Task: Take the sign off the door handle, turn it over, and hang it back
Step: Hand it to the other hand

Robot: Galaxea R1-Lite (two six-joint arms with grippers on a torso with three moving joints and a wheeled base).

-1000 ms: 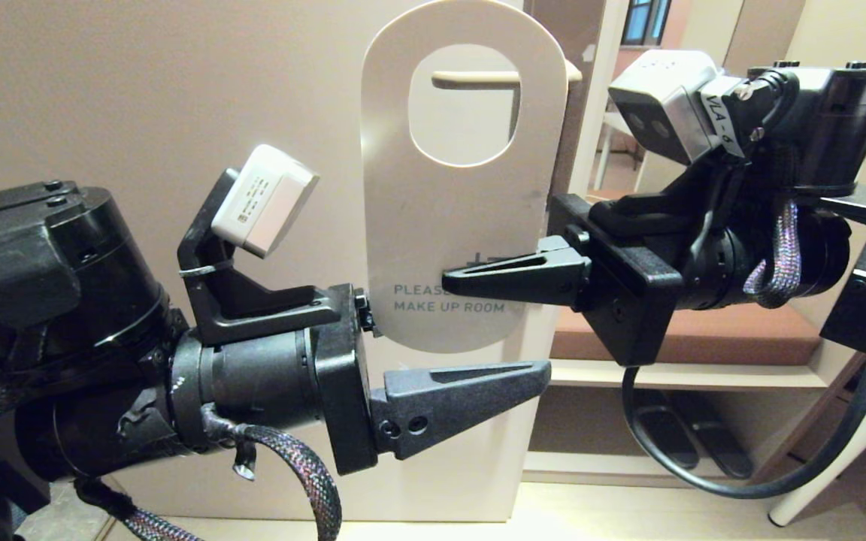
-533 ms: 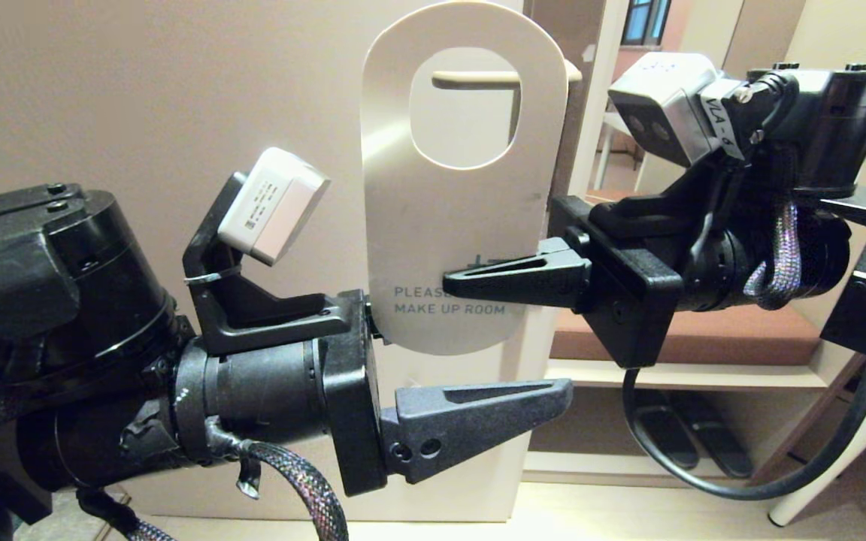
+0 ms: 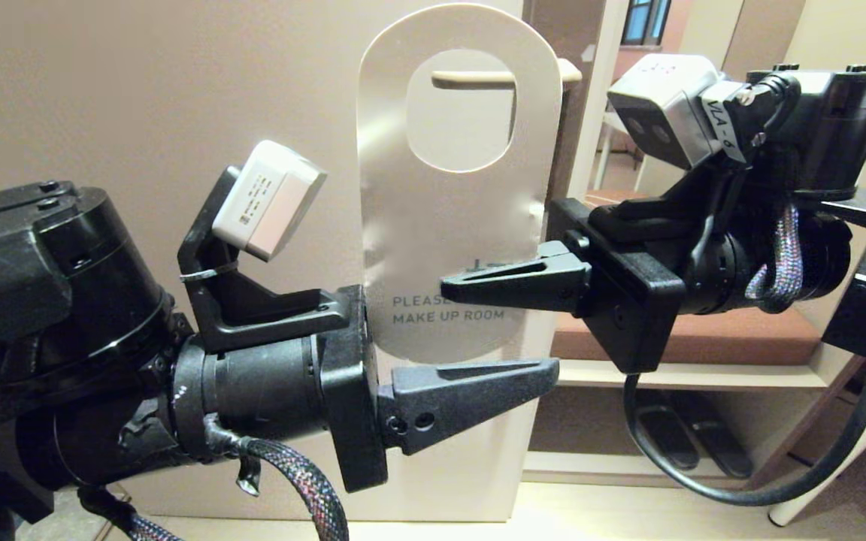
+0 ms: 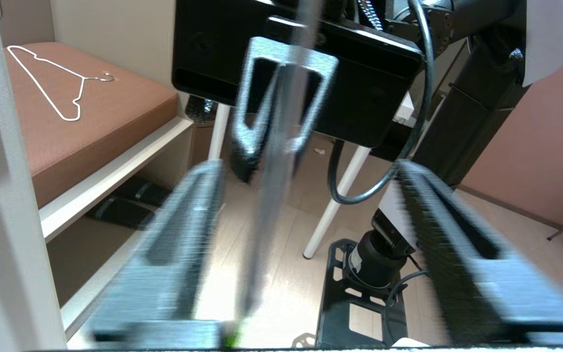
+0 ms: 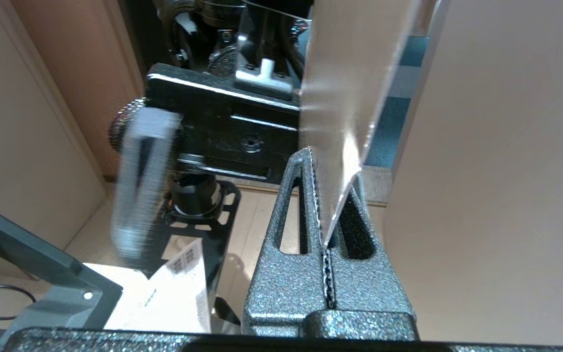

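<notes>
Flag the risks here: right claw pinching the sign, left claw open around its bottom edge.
1. The left claw straddles the sign off-centre in the left wrist view; closing could bend it against the right claw.
2. If the right claw lets go before the left closes, the sign may drop.
3. The door handle appears behind the hole, seemingly not through it, so rehanging needs alignment.

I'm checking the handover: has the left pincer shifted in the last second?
Yes. In the head view the left pincer has crept toward the door edge, its lower finger rising slightly as it closes, with the sign between its fingers.
</notes>
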